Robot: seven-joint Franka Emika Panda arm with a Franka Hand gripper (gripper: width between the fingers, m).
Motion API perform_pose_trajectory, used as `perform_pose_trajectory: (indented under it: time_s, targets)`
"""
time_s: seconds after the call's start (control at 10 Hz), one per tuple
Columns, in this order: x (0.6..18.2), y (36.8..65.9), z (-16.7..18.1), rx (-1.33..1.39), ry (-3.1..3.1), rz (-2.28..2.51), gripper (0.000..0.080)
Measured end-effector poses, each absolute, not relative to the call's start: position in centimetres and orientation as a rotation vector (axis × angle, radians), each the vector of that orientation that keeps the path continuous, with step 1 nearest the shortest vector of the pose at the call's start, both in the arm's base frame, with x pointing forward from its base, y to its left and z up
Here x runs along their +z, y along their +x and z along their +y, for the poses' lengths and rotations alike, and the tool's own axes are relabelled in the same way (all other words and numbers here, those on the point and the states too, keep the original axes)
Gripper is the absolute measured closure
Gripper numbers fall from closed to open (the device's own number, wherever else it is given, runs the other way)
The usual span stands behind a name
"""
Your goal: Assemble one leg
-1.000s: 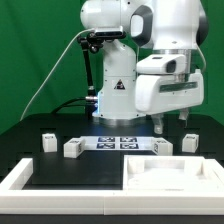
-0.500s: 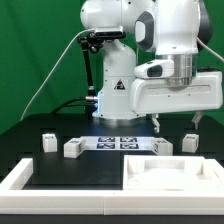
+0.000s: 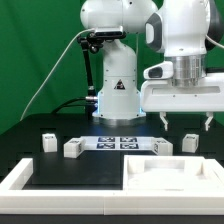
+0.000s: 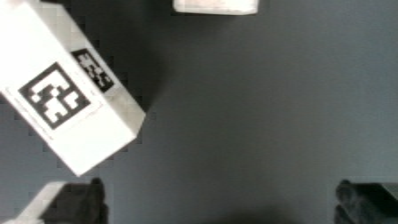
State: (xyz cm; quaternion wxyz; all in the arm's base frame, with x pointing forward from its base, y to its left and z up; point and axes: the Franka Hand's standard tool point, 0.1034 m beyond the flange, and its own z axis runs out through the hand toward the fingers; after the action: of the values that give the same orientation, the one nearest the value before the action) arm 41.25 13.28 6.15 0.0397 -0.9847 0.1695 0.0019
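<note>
Four small white legs with marker tags stand on the black table: two at the exterior view's left and two at its right. My gripper hangs open and empty just above the right pair, touching neither. In the wrist view one tagged leg lies beside the gap between my fingertips, outside the open gripper. A second white piece shows at the frame's edge. The large flat white tray-like piece lies at the front right.
The marker board lies flat in the middle, between the leg pairs. A white L-shaped frame runs along the front left. The robot base stands behind, before a green backdrop.
The hand has swung toward the exterior view's right and turned, so both fingers now show spread side by side above the right pair of legs. The legs have not moved.
</note>
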Motion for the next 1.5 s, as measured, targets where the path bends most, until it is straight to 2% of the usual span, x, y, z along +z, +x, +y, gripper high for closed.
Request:
perform_pose_trajectory:
  time_s: [0.2,0.6,0.8,1.0,1.5]
  targets:
    - [5.4,39.3,13.5,-0.009,-3.007,0.529,0.0151]
    - [5.5,38.9,13.7,0.010,-3.007,0.513,0.0151]
    - [5.5,38.6,12.9,0.304,-3.000,0.469,0.0151]
    - [5.4,37.0,13.4,0.502,-2.990,0.405,0.0151]
    - [5.7,35.6,13.7,1.047,-2.816,0.409,0.0151]
